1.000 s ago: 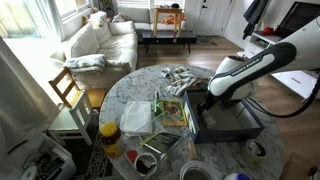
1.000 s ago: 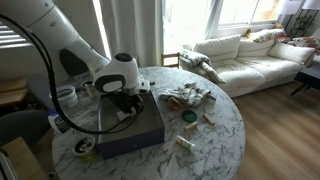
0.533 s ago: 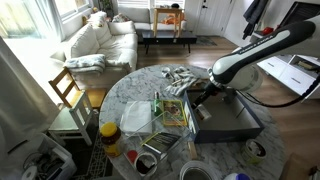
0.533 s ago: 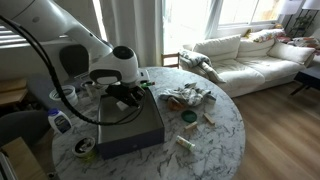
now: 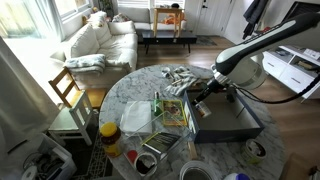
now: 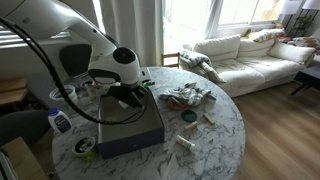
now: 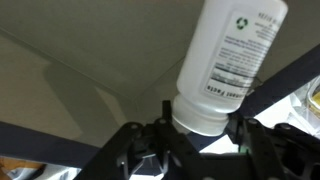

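**Bottle lifted inside the box**

On the table (image 5: 130, 88), the packets (image 5: 174, 110) lie left of your gripper (image 5: 203, 94), which is inside the box (image 5: 240, 120). Over the last second your arm has risen from the floor of that box. In the wrist view the fingers (image 7: 150, 140) are clamped on the bottle (image 7: 232, 55) at its cap end, above the box floor, so the grip looks sound
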Robot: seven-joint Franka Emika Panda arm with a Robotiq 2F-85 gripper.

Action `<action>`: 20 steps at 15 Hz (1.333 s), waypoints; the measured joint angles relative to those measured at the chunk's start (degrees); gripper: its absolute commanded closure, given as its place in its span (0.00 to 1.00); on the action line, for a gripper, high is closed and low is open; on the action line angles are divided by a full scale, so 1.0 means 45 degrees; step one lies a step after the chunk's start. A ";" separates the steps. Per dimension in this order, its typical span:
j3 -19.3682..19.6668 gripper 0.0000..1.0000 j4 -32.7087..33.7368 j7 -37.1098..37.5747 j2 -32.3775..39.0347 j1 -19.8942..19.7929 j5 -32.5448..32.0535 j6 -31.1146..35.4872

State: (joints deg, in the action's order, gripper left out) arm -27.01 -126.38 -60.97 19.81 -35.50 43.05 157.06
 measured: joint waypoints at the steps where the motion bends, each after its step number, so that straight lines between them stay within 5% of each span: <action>1: 0.0056 0.74 0.0048 -0.0165 0.0033 0.0086 0.0193 0.0064; 5: -0.1158 0.74 0.0366 -0.3254 0.0437 -0.0845 0.2756 0.0983; 9: -0.2922 0.74 0.0746 -0.6907 0.0911 -0.2760 0.5212 0.1204; 16: -0.5005 0.74 0.0815 -1.3133 0.2208 -0.5304 0.7935 0.1087; 17: -0.5196 0.49 0.0770 -1.4020 0.2433 -0.5493 0.8317 0.1009; 20: -0.5317 0.49 0.0661 -1.5579 0.2921 -0.5651 0.8951 0.1001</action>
State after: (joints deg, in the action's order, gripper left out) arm -50.93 -123.41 -131.07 32.95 -60.93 83.32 161.56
